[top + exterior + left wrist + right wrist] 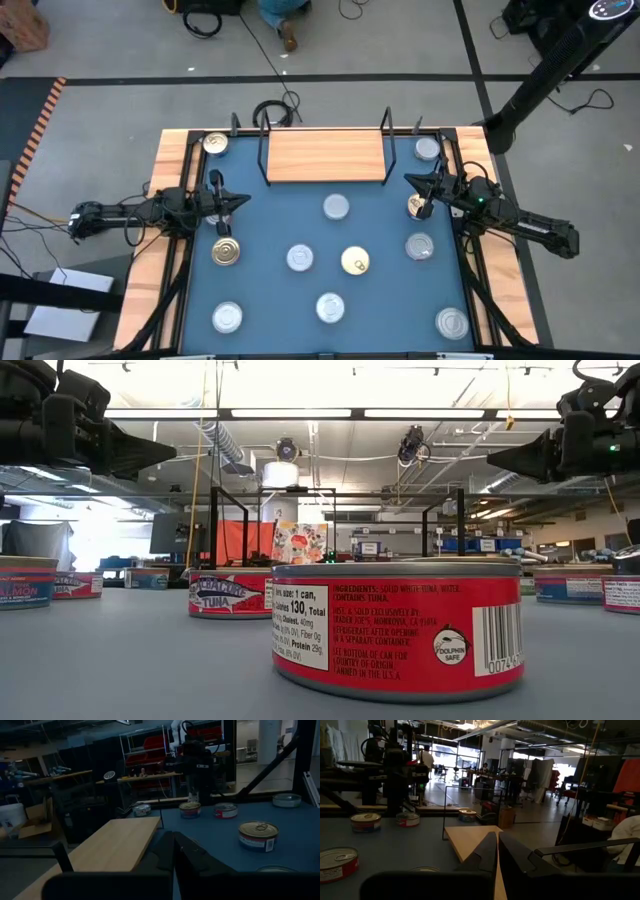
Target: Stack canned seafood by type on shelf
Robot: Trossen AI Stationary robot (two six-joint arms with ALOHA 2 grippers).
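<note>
Surface: blue table (380, 235) with a wooden rim, workshop floor and cables beyond.

Shelf (325, 156): pale board at upper centre of the overhead frame, black wire uprights at both ends, nothing on it yet.

Tins: about a dozen, loose on the blue. One in each upper corner, gold tin (216, 143) at left and silver tin (427, 148) at right. A gold tin (226, 251) lies just below my left claw. A silver tin (335, 207) sits below the shelf. The rest lie across the lower half. The near tin (398, 626) in the level view and the one behind it read tuna; most of the others' types I can't read from here.

Left claw (238, 201): closed, empty, raised at the left edge, tips pointing toward centre.

Right claw (412, 181): closed, empty, raised at the right edge, beside a tin (418, 206).

Step in hand, as I judge it: first pick. Open wide before descending, come straight down over a lid, pinch across the sides, and check the label before choosing a stack spot.
</note>
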